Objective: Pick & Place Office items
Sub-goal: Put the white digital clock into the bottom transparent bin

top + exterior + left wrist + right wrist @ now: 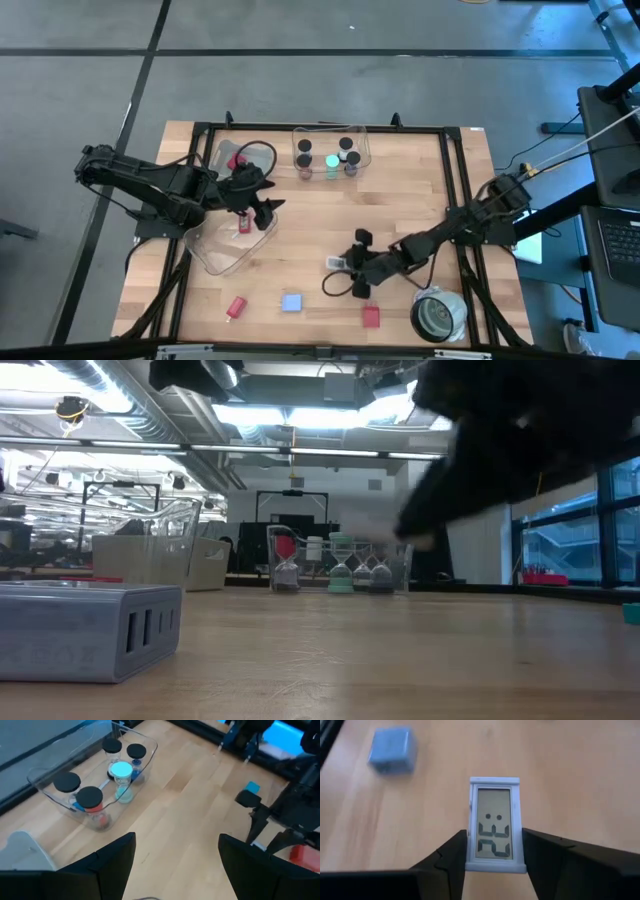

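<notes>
STEP: lift small digital clock [495, 825] | RIGHT CLAW [495, 865]: clenched on clock's long edges, clock held above counter [420, 190] near front middle; raise straight up, keep grip square to prevent twisting | LEFT CLAW [172, 865]: released, hovering over a clear bin [215, 250]

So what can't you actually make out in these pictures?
- Small white clock, right wrist view: its lower edge sits between the shut right gripper fingers; digits read unclearly.
- Low view: a dark blurred arm covers the upper right.
- Small timers in the clear bin, high view: too small to tell apart.
</notes>
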Robot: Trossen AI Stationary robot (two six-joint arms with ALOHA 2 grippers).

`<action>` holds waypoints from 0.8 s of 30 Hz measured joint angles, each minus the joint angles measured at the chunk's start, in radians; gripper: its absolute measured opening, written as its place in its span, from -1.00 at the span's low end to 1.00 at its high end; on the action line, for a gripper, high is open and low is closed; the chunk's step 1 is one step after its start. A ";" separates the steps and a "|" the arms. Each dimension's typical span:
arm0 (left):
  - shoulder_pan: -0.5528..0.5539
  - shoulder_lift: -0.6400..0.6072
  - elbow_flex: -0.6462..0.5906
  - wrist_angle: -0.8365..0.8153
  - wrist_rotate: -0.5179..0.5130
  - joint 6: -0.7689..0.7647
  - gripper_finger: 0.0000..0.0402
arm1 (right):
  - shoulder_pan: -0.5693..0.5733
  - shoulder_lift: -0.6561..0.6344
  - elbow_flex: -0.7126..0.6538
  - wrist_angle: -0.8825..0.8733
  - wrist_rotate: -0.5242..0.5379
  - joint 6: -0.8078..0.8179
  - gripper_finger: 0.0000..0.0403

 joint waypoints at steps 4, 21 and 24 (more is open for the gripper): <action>0.000 0.020 0.000 0.066 0.016 -0.037 0.40 | -0.023 -0.108 0.000 -0.015 0.123 -0.112 -0.20; 0.012 0.304 0.000 0.565 0.007 0.068 0.40 | -0.108 -0.282 0.002 0.057 0.418 -0.561 -0.20; 0.036 0.314 0.000 0.584 0.045 0.063 0.40 | -0.108 -0.282 0.002 0.070 0.456 -0.621 -0.20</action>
